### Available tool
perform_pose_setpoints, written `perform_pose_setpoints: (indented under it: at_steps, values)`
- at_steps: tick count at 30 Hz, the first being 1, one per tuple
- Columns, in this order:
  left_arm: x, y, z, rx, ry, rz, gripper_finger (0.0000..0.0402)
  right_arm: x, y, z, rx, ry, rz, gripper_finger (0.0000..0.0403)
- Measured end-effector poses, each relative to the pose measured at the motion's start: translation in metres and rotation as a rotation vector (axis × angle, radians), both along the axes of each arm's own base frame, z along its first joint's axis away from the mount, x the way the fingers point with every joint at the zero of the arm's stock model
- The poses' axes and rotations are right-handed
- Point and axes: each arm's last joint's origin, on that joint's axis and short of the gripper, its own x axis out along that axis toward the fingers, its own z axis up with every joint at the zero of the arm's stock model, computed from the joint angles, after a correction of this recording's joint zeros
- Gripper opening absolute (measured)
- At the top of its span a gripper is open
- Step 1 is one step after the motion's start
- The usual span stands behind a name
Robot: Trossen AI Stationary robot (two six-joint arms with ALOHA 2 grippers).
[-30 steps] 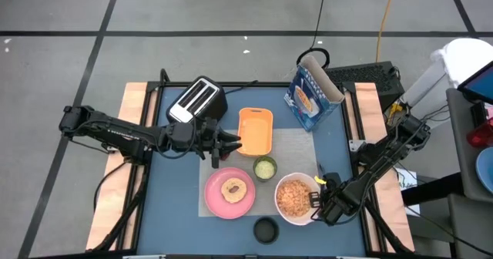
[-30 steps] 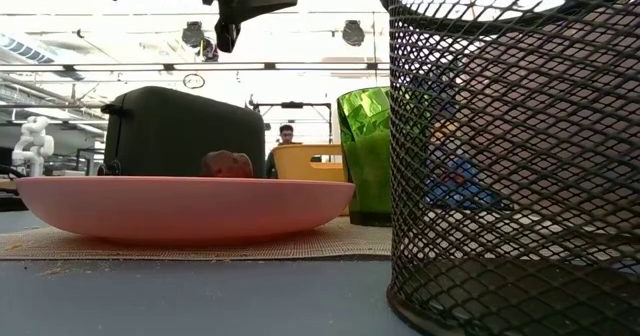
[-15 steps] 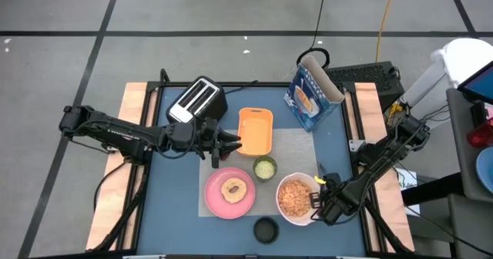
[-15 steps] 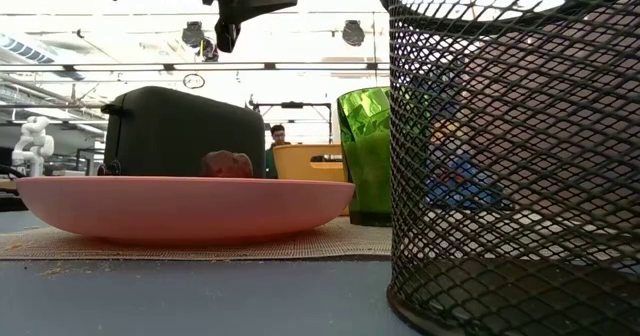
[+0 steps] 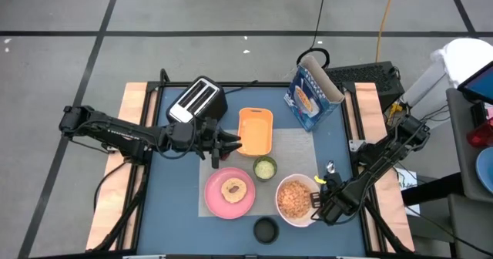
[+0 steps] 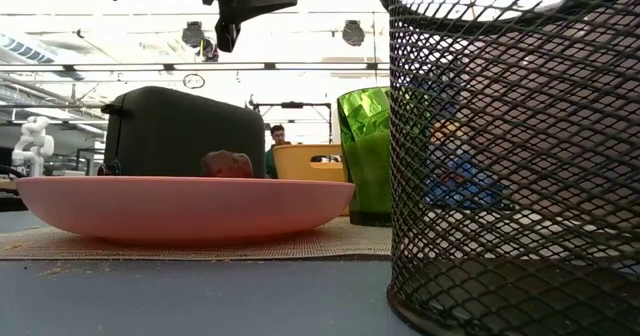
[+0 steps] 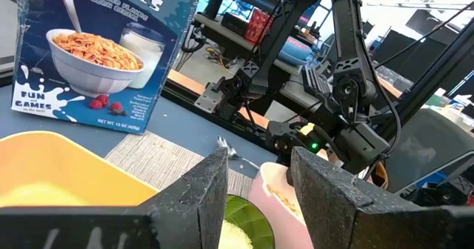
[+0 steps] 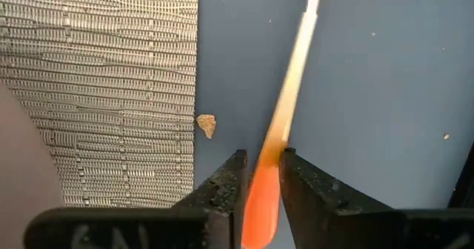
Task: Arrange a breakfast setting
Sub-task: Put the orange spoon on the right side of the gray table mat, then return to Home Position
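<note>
On a woven mat (image 5: 296, 147) stand the pink plate (image 5: 229, 193) with toast (image 5: 233, 188), the green cup (image 5: 265, 167), the white bowl (image 5: 295, 199) of cereal and the orange tray (image 5: 256, 130). The blue cereal box (image 5: 312, 99) stands at the far right. My right gripper (image 5: 320, 201) is beside the bowl, opening around the red-handled spoon (image 8: 292, 71). My left gripper (image 5: 233, 145) is open and empty, above the tray's near left corner. In the low view a dark-red lump (image 6: 228, 163) shows behind the plate. My right gripper has the spoon's red handle (image 8: 261, 176) between its two fingers (image 8: 231, 181). The shaft runs on from the fingers toward the table's far edge, and the metal bowl end (image 5: 330, 167) is right of the mat. I cannot tell whether the spoon touches the table.
A black-and-silver toaster (image 5: 198, 99) stands at the far left. A black mesh cup (image 5: 266, 230) stands near the front edge and fills the right of the low view (image 6: 510, 146). Crumbs (image 8: 206, 123) lie at the mat's edge. A person (image 6: 277, 136) shows far behind the table.
The spoon's bowl end has swung a little toward the table's right edge, while my right gripper has stayed beside the bowl, opening around the handle.
</note>
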Motion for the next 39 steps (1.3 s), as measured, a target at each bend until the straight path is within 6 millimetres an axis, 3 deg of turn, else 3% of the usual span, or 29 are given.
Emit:
perform_pose_setpoints:
  at_steps: [7,14,30,39]
  values:
    - [0.0,0.0,0.0,0.0,0.0,0.0,0.0154,0.0,0.0,0.0,-0.004,0.003,0.008,0.0104]
    - [0.0,0.0,0.0,0.0,0.0,0.0,0.0154,-0.001,-0.002,0.005,0.007,-0.01,0.013,0.0102]
    - [0.0,0.0,-0.001,0.001,0.006,0.0,0.0154,-0.027,-0.028,0.052,0.054,-0.059,0.046,0.0102]
    - [0.0,0.0,0.003,0.047,-0.031,-0.004,0.0154,-0.037,-0.042,0.077,0.087,-0.232,0.188,0.0102]
